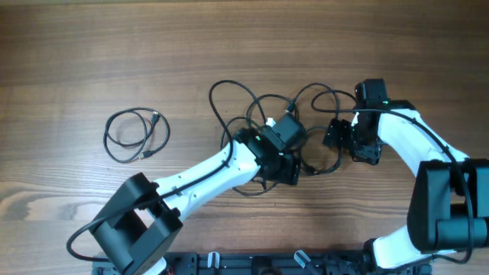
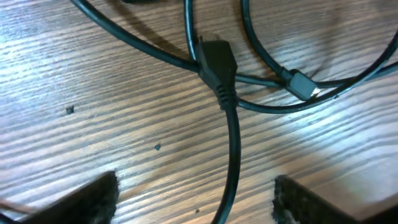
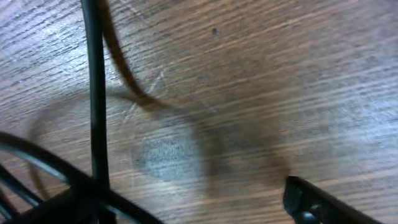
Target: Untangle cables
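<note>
A tangle of thin black cables [image 1: 256, 114] lies in loose loops at the table's middle. My left gripper [image 1: 281, 166] is low over its near side and open. In the left wrist view one cable [image 2: 231, 155] runs between the open fingers [image 2: 196, 200] without being pinched. It ends in a black plug [image 2: 217, 61], and a smaller plug [image 2: 302, 84] lies to its right. My right gripper [image 1: 350, 143] is at the tangle's right side. In the right wrist view its fingers [image 3: 186, 205] are open and a cable [image 3: 93, 93] runs by the left finger.
A separate black cable [image 1: 137, 136] lies coiled on the wooden table [image 1: 69, 61] at the left, apart from the tangle. The two arms reach in from the near edge and their grippers are close together.
</note>
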Robot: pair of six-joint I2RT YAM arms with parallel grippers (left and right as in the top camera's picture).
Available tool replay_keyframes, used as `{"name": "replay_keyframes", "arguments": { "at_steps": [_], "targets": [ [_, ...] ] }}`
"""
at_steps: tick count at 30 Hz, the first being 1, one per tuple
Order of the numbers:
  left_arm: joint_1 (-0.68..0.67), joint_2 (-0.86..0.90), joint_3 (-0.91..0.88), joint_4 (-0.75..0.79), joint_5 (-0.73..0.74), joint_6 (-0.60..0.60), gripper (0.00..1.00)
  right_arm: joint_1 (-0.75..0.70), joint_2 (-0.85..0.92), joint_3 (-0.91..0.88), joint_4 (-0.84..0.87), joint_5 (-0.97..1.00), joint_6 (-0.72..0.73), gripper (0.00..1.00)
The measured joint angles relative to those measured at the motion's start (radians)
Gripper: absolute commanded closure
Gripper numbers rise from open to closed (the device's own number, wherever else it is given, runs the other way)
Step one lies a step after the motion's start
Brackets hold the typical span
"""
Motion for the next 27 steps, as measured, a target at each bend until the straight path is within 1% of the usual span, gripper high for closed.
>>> {"name": "replay_keyframes", "arguments": {
  "at_steps": [2,3,4,5,6,7,8,9,10,11,12,13,16,18,19,20,23,27],
  "targets": [
    [-0.017,0.000,0.000,0.000,-0.027,-0.002,0.41,0.000,0.007,0.000,0.004,0.000,-0.008,0.28],
    [-0.026,0.000,0.000,0.000,-0.042,0.003,0.40,0.000,0.008,0.000,0.006,0.000,-0.009,0.28],
    [-0.036,0.000,0.000,0.000,-0.068,-0.002,0.37,0.000,0.009,0.000,0.009,-0.004,-0.016,0.23],
    [-0.045,0.000,0.000,0.000,-0.095,-0.014,0.36,0.000,0.009,-0.001,0.011,-0.013,-0.024,0.20],
    [-0.051,0.000,-0.003,0.004,-0.127,-0.031,0.37,0.000,0.009,-0.001,0.012,-0.027,-0.035,0.20],
    [-0.055,0.000,-0.008,0.008,-0.156,-0.047,0.49,0.000,0.009,-0.001,0.015,-0.040,-0.047,0.24],
    [-0.057,0.000,-0.022,0.018,-0.187,-0.069,0.66,0.000,0.009,-0.001,0.019,-0.054,-0.058,0.36],
    [-0.057,0.000,-0.034,0.024,-0.207,-0.090,0.86,0.000,0.009,-0.001,0.023,-0.065,-0.065,0.56],
    [-0.057,0.000,-0.054,0.036,-0.233,-0.105,0.96,0.001,0.009,-0.001,0.031,-0.076,-0.080,0.61],
    [-0.057,0.000,-0.061,0.039,-0.242,-0.111,0.96,0.001,0.009,-0.001,0.035,-0.079,-0.090,0.71],
    [-0.057,0.001,-0.069,0.049,-0.251,-0.119,0.96,0.001,0.009,-0.001,0.042,-0.084,-0.087,0.86],
    [-0.057,0.002,-0.073,0.049,-0.261,-0.122,0.96,0.001,0.009,-0.001,0.051,-0.090,-0.091,0.93],
    [-0.057,0.002,-0.072,-0.013,-0.312,-0.130,0.96,0.000,0.009,0.000,0.076,-0.100,-0.104,0.96],
    [-0.053,-0.003,-0.057,-0.143,-0.381,-0.131,0.96,-0.006,0.010,0.010,0.056,-0.131,-0.124,0.96],
    [-0.040,-0.019,-0.032,-0.233,-0.431,-0.133,0.96,-0.016,0.010,0.027,0.043,-0.167,-0.148,0.96],
    [-0.027,-0.038,-0.011,-0.272,-0.457,-0.133,0.96,-0.026,0.010,0.042,0.040,-0.198,-0.165,0.96],
    [0.038,-0.157,0.082,-0.388,-0.513,-0.147,0.96,-0.074,0.011,0.083,0.047,-0.304,-0.196,0.96],
    [0.145,-0.368,0.148,-0.433,-0.545,-0.206,0.96,-0.166,0.011,0.093,0.056,-0.348,-0.207,0.96]
  ]
}}
